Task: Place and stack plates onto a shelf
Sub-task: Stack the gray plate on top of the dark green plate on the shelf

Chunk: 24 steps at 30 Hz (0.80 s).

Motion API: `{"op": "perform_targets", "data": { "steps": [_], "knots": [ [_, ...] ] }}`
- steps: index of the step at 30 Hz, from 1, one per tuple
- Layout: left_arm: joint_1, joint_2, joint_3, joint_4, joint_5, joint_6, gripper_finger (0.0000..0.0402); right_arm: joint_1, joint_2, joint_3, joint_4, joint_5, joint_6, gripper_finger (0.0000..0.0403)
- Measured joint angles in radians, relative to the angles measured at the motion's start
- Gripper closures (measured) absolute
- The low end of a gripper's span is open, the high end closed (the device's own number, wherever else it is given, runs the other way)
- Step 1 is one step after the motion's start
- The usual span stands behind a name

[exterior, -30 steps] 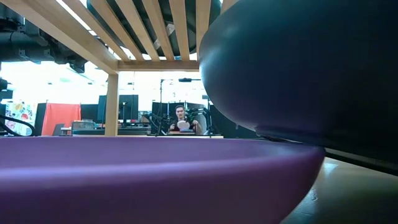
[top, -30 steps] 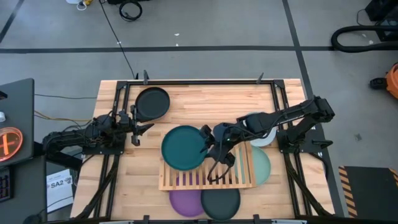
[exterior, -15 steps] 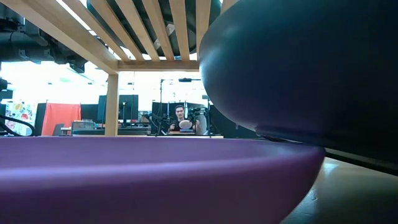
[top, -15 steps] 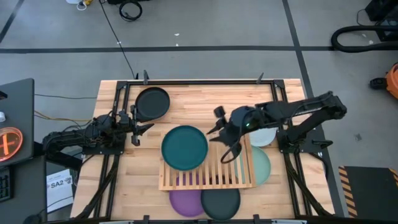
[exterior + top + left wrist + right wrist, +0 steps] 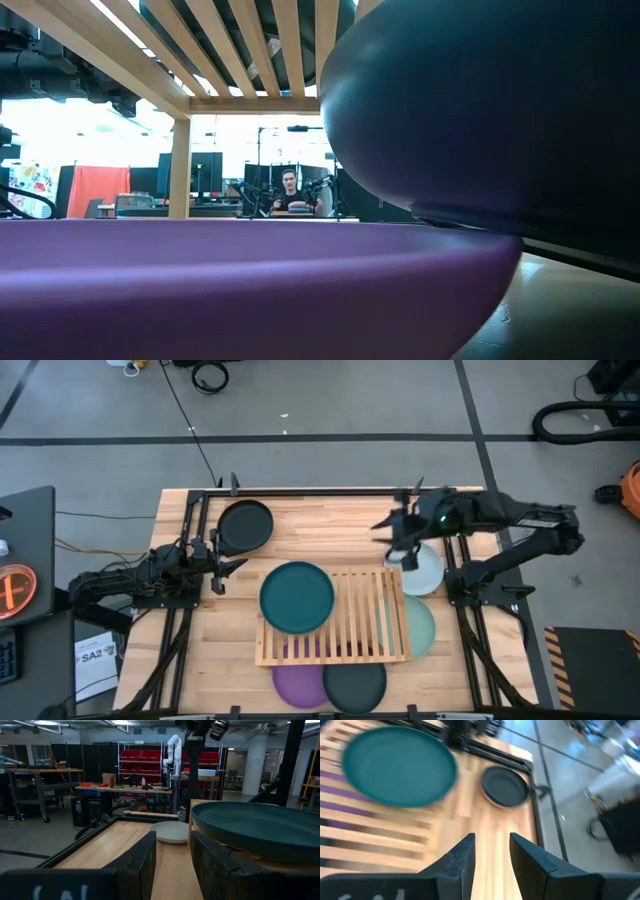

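Note:
The slatted wooden shelf [image 5: 345, 622] stands near the table's near edge. A dark teal plate [image 5: 297, 597] lies flat on its left end, also seen in the right wrist view [image 5: 400, 767] and the left wrist view [image 5: 255, 827]. A black plate [image 5: 245, 525] lies at the far left. A pale blue-white plate [image 5: 424, 572] lies right of the shelf, and a mint plate [image 5: 421, 626] lies partly under it. Purple [image 5: 299, 683] and dark [image 5: 356, 683] plates lie under its near side. No salmon plate shows. My right gripper [image 5: 397, 532] hovers open beyond the shelf's far right corner. My left gripper [image 5: 226, 566] waits open, left of the teal plate.
A black frame rail [image 5: 320, 490] borders the far edge of the table. Bare wood [image 5: 320, 535] lies between the black plate and my right gripper. In the low view the purple plate [image 5: 250, 290] and the dark plate [image 5: 480, 110] fill the foreground; a person [image 5: 290, 190] stands far behind.
My right gripper has drawn back from the teal plate's right rim, across the shelf toward the table's far right, rising as it went. The teal plate has stayed flat on the shelf's left end.

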Motion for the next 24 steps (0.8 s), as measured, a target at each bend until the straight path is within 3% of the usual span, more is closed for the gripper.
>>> {"op": "perform_targets", "data": {
  "steps": [16,24],
  "knots": [
    [0.0,0.0,0.0,0.0,0.0,0.0,0.0276,-0.475,-0.074,-0.023,-0.25,0.022,0.094,0.0277],
    [0.0,0.0,0.0,0.0,0.0,0.0,0.0276,-0.683,-0.073,-0.148,-0.256,-0.113,0.091,0.0278]
  ]
}}
